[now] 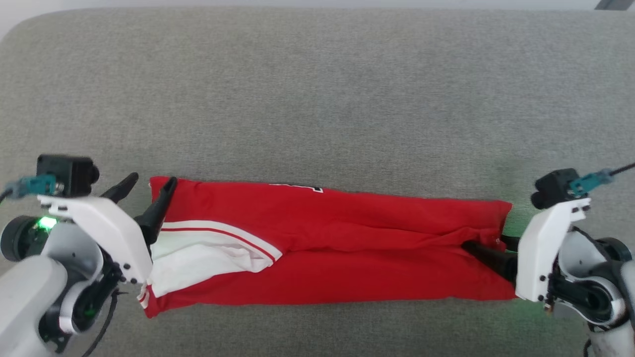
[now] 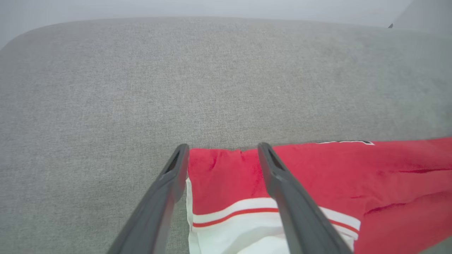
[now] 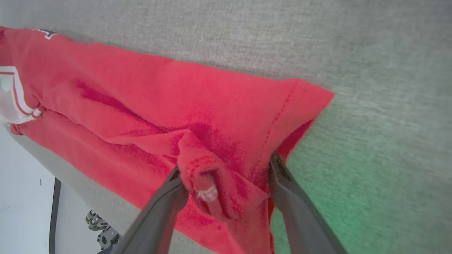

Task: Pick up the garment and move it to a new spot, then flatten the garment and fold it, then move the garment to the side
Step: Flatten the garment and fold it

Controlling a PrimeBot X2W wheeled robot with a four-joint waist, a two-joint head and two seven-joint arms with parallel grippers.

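The garment (image 1: 347, 238) is being borne, folded into a long strip, by the grey padded surface (image 1: 317, 99). Its left corner is being straddled by the left hand (image 2: 223, 146), fingers apart. Bunched cloth at its right end is being flanked, unclamped, by the right hand (image 3: 226, 165), fingers spread.

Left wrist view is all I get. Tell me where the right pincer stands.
Observer: The right pincer is open at the garment's right end, with bunched cloth in its gap.
Operator: Describe the whole garment.
Observer: It lies as one long red band, left to right, across the grey cushion.
Operator: Report its near side.
Observer: A narrow strip of cushion shows beyond the near side, then pale floor.
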